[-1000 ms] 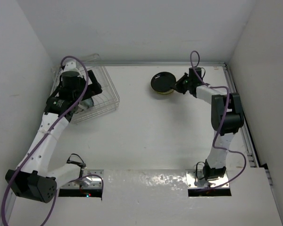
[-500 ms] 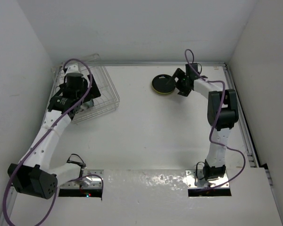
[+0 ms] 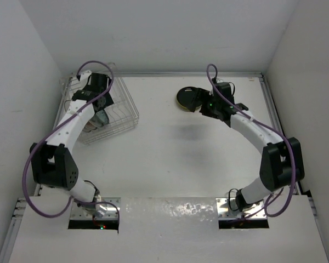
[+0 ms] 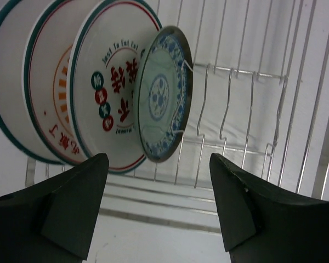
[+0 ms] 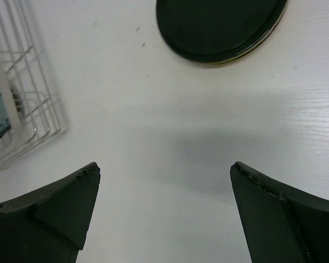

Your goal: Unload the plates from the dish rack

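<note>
The dish rack (image 3: 126, 112) stands at the far left of the table. In the left wrist view several plates stand upright in its wire slots (image 4: 247, 104): a small blue-patterned plate (image 4: 164, 93), a white plate with red characters (image 4: 118, 82) and a white plate with orange marks (image 4: 52, 93). My left gripper (image 4: 158, 164) is open just below the blue-patterned plate's lower edge, holding nothing. A black plate (image 5: 219, 24) lies flat on a yellowish plate at the far middle (image 3: 187, 98). My right gripper (image 5: 164, 170) is open over bare table beside that stack, empty.
White walls enclose the table on the left, back and right. The rack's corner (image 5: 22, 109) shows at the left of the right wrist view. The right arm's elbow (image 3: 282, 164) stands near the right wall.
My right gripper opened, left the black plate on the stack and drew back from it. My left gripper reached deeper over the rack and its jaws narrowed a little.
</note>
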### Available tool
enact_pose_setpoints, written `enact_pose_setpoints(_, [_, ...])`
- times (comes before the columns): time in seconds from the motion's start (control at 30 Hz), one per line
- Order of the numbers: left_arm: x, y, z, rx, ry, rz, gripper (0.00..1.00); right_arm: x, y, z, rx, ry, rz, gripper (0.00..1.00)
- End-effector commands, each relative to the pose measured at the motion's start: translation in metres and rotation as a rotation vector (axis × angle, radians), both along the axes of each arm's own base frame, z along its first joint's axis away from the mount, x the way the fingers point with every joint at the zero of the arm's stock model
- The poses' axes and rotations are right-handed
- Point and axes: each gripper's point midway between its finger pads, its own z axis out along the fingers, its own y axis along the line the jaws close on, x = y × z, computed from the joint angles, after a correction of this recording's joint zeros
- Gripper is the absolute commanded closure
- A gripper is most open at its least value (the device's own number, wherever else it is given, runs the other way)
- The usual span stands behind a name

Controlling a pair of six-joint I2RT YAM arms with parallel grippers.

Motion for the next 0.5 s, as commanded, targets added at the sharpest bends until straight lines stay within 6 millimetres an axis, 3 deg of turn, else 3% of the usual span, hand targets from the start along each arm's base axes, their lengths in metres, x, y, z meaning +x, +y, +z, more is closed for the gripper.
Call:
enact_pose_setpoints(0.0, [0.019, 0.017, 0.012, 0.045, -0.022, 0.086, 0.29, -0.018, 0.010, -0.005, 0.037, -0.030, 0.078, 0.01])
enact_pose_setpoints(0.03, [0.023, 0.018, 0.001, 0.056, 0.018, 0.091, 0.31, -0.021, 0.013, -0.002, 0.051, -0.044, 0.091, 0.01])
enact_pose_setpoints(0.17, [0.031, 0.034, -0.011, 0.086, 0.067, 0.141, 0.39, -0.034, 0.013, -0.003, 0.073, -0.052, 0.107, 0.01])
enact_pose_setpoints(0.33, [0.038, 0.039, -0.028, 0.071, 0.092, 0.144, 0.46, -0.039, 0.014, -0.004, 0.083, -0.059, 0.110, 0.01])
enact_pose_setpoints(0.47, [0.040, 0.039, -0.042, 0.043, 0.125, 0.140, 0.62, -0.041, 0.019, -0.006, 0.097, -0.055, 0.121, 0.01])
